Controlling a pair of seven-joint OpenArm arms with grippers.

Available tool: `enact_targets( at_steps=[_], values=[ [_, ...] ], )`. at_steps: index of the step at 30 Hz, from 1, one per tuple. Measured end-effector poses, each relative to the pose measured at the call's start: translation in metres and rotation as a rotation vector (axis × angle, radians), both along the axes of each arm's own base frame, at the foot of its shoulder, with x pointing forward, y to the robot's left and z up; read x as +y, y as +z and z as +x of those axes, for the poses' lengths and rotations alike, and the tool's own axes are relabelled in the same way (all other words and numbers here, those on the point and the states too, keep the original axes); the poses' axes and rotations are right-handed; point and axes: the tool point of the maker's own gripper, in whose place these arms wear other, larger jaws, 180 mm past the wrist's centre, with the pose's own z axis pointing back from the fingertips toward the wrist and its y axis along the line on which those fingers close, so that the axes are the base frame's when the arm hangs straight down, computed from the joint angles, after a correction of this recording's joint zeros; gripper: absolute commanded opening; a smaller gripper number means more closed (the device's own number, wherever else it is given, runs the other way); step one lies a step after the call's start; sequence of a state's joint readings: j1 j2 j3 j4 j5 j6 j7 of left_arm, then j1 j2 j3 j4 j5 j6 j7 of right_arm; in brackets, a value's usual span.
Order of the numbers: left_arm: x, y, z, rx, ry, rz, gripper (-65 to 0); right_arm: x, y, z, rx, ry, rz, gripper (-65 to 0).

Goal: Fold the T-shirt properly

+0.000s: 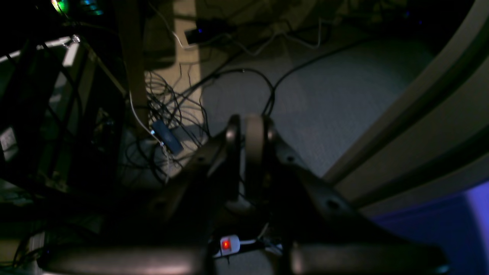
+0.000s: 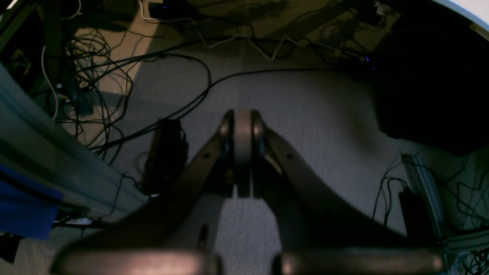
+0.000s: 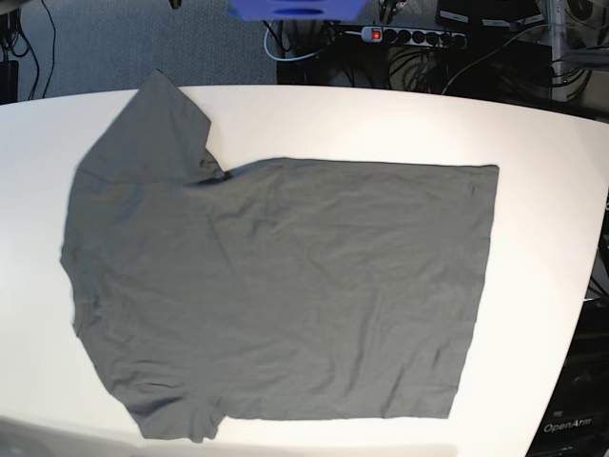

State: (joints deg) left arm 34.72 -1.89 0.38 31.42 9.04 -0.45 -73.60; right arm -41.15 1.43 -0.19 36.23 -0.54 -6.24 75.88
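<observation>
One T-shirt (image 3: 276, 295), dark grey and wrinkled, spread flat across the white worktop (image 3: 533, 143). Long axis left to right in the base view: sleeves at the left, straight hem at the right. Two grippers, left (image 1: 250, 130) and right (image 2: 242, 124), hanging over carpeted floor, fingers pressed together, holding nothing.

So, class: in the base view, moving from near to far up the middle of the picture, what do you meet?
T-shirt → bare white table → power strip with a red light on the floor.
</observation>
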Motion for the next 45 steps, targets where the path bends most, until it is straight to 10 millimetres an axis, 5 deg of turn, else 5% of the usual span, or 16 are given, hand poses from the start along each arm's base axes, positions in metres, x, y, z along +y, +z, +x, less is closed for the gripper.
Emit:
enact_targets(
  at_steps=[17,30,37,45],
  values=[
    [-0.003,0.058,0.002,-0.149,0.011,-0.015,-63.3,-0.006,0.001,0.001,-0.001,0.014,-0.011,-65.0],
    [-0.005,0.079,-0.001,-0.180,0.065,-0.016,-63.3,-0.016,0.004,0.005,-0.012,0.032,-0.033,-65.0],
    [0.003,0.083,0.005,-0.199,0.106,0.007,-51.6,-0.021,0.028,0.023,-0.107,0.061,-0.053,-65.0],
    [0.005,0.095,0.021,-0.263,0.102,0.007,-50.9,-0.019,0.030,0.026,-0.120,0.060,-0.050,-65.0]
  ],
)
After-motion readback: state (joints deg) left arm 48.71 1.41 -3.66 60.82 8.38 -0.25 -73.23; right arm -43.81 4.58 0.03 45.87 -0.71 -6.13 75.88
